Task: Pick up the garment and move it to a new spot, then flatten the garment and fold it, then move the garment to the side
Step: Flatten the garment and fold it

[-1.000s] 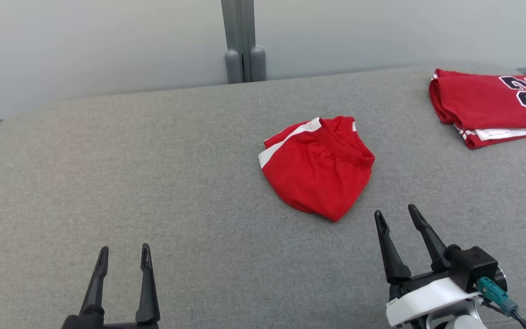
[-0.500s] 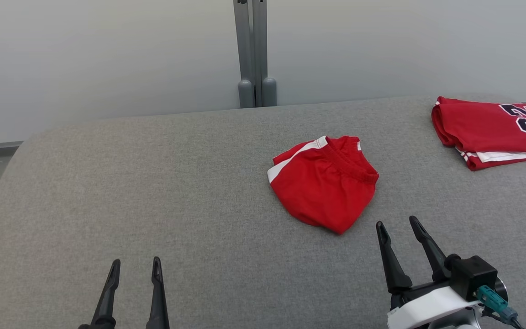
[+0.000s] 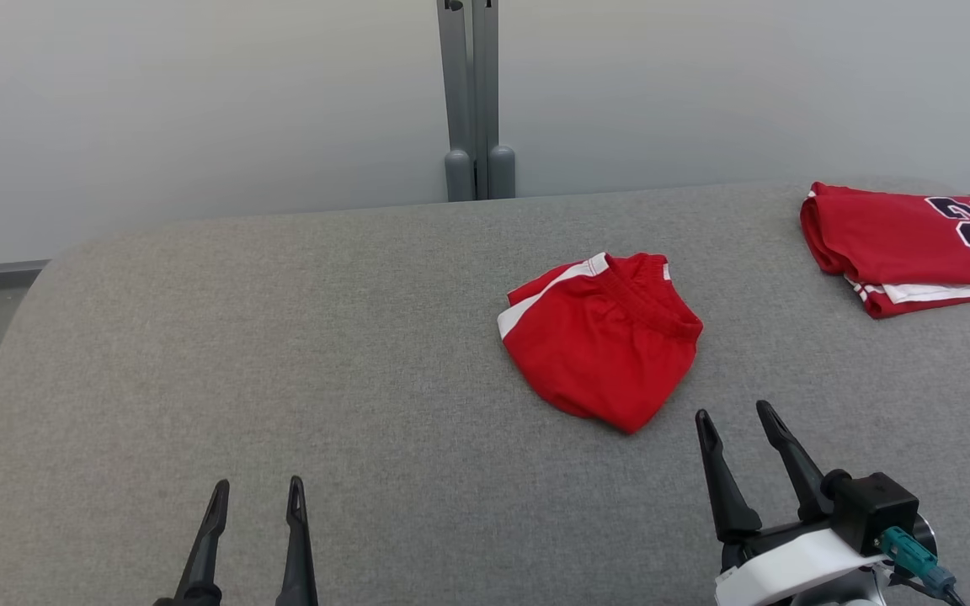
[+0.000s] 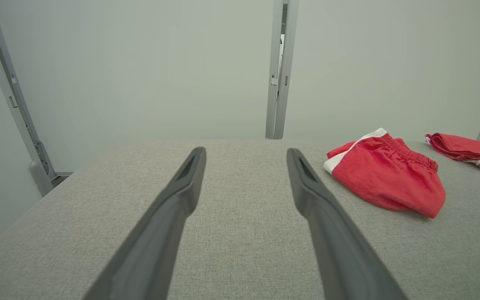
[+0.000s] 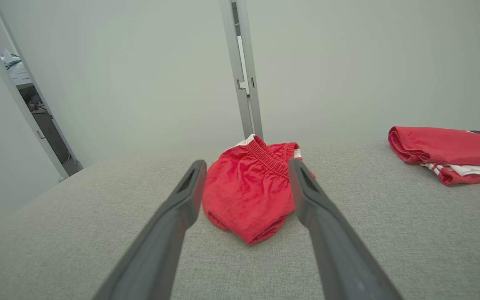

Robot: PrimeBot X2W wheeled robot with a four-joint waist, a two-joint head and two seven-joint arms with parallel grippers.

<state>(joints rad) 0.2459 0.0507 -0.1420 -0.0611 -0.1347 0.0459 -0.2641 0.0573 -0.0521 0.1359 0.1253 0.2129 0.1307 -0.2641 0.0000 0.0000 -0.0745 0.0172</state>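
The garment [image 3: 603,341], red shorts with an elastic waistband and a white side stripe, was found lying in a compact folded bundle a little right of the middle of the grey padded table [image 3: 283,337]. Its waistband was turned toward the far edge and its rounded fold toward the near edge.

The right gripper [image 3: 736,414] was recorded toward the near edge, right of the middle, fingers spread apart and nothing held. Its tips were near the bundle's near fold but not touching it. In the right wrist view the bundle was framed between the two fingers.

The left gripper [image 3: 258,486] was noted at the near edge, left of the middle, likewise released and empty, well apart from the garment.

A second folded red jersey [image 3: 906,244] with dark numerals was seen at the far right corner. A grey post [image 3: 475,93] was observed behind the far edge.
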